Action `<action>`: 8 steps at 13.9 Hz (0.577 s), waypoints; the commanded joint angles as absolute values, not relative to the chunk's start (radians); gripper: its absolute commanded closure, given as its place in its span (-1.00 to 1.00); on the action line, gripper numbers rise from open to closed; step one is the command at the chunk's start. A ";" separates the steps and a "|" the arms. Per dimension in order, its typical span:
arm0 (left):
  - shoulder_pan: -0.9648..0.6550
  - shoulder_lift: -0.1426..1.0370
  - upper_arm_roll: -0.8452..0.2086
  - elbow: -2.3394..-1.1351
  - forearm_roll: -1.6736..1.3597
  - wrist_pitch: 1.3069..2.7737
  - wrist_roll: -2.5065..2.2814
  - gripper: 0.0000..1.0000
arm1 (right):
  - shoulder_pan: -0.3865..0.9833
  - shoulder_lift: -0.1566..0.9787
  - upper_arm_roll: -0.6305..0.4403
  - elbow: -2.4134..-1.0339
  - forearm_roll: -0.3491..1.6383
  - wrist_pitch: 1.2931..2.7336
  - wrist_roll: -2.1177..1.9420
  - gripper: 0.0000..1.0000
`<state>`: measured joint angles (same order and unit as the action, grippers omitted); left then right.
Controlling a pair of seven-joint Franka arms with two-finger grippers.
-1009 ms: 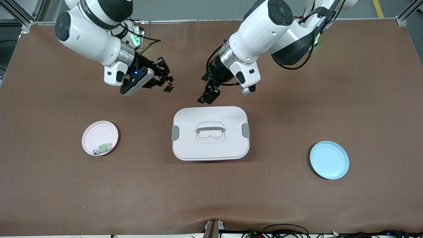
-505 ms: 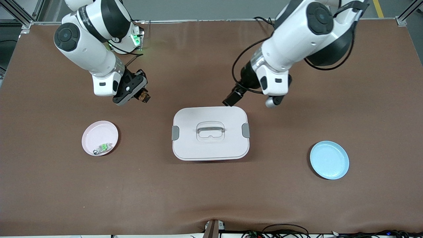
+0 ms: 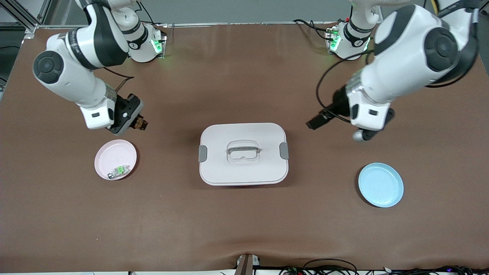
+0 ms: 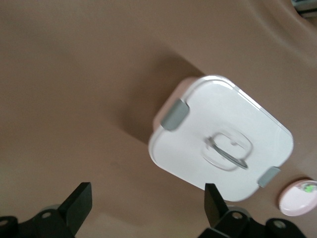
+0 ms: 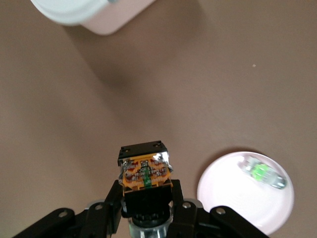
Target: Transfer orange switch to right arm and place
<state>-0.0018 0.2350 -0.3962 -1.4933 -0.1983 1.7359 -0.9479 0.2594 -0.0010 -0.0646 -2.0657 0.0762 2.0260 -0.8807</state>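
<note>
A lidded box point(image 3: 243, 153) sat mid-worktop point(image 3: 244, 229). One plate point(image 3: 115, 159), holding a small switch point(image 3: 118, 170), lay toward the right arm's end; another plate point(image 3: 381, 185) lay toward the left arm's end.

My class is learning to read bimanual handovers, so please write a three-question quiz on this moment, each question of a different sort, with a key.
1. True or false: the right gripper is shut on the orange switch.
2. What already lies in the pink plate? A) a green-faced switch B) a coin C) nothing
3. Fill in: the left gripper is open and holds ____.

Key: 1 true, it holds the switch above the brown table, beside the pink plate. 2 A, the green-faced switch lies near the rim. 3 nothing; it hangs between the lidded white box and the blue plate.
</note>
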 commanded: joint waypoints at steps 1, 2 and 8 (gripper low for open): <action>0.072 0.219 -0.403 -1.477 -0.129 1.704 -0.763 -1.00 | 0.187 -0.008 -0.049 -2.092 0.034 2.077 -1.033 1.00; 0.099 0.221 -0.405 -1.474 -0.112 1.704 -0.697 -1.00 | 0.160 -0.008 -0.049 -2.120 0.032 2.118 -1.082 1.00; 0.256 0.232 -0.403 -1.482 -0.029 1.684 -0.401 -1.00 | -0.012 0.070 -0.049 -2.235 0.031 2.388 -1.368 1.00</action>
<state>0.2110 0.2372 -0.3931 -1.4826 -0.0560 1.7150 -0.4622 0.0461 0.0409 -0.0660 -2.2314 0.0477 2.3501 -1.2972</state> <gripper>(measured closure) 0.000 0.577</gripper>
